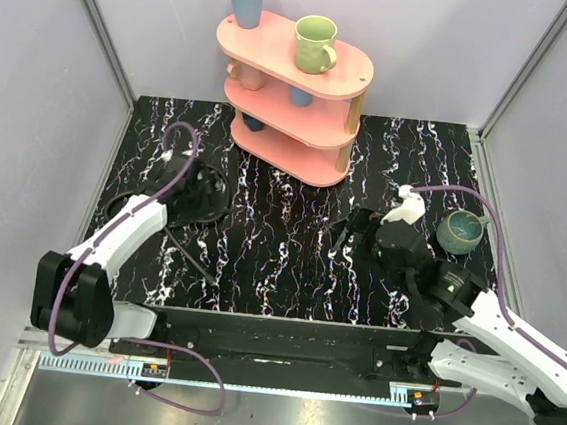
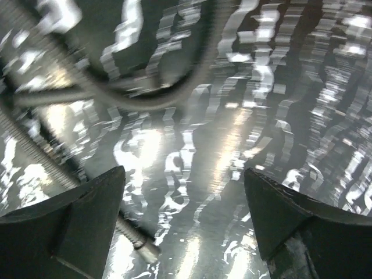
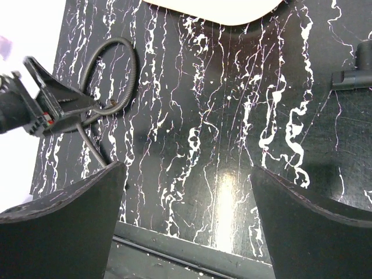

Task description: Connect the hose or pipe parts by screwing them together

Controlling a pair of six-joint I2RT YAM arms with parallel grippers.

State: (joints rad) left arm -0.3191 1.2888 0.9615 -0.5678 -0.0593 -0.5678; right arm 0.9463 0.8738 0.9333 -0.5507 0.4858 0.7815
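Poised to grasp black hose (image 2: 145, 102) by table's (image 1: 279, 257) left edge with left gripper (image 2: 183, 174) — wide open, empty, like right gripper (image 3: 187, 174) — next, pinching its metal end (image 2: 146, 250).

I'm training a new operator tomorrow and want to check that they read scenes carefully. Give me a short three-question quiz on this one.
1. True or false: the left fingers are shut on the hose.
2. The teal mug on the table stands nearest to: A) the right arm; B) the left arm; C) the near table edge.
3. How many tiers does the pink shelf have?

Key
1. False: they stand wide apart, and nothing is gripped.
2. A.
3. Three.
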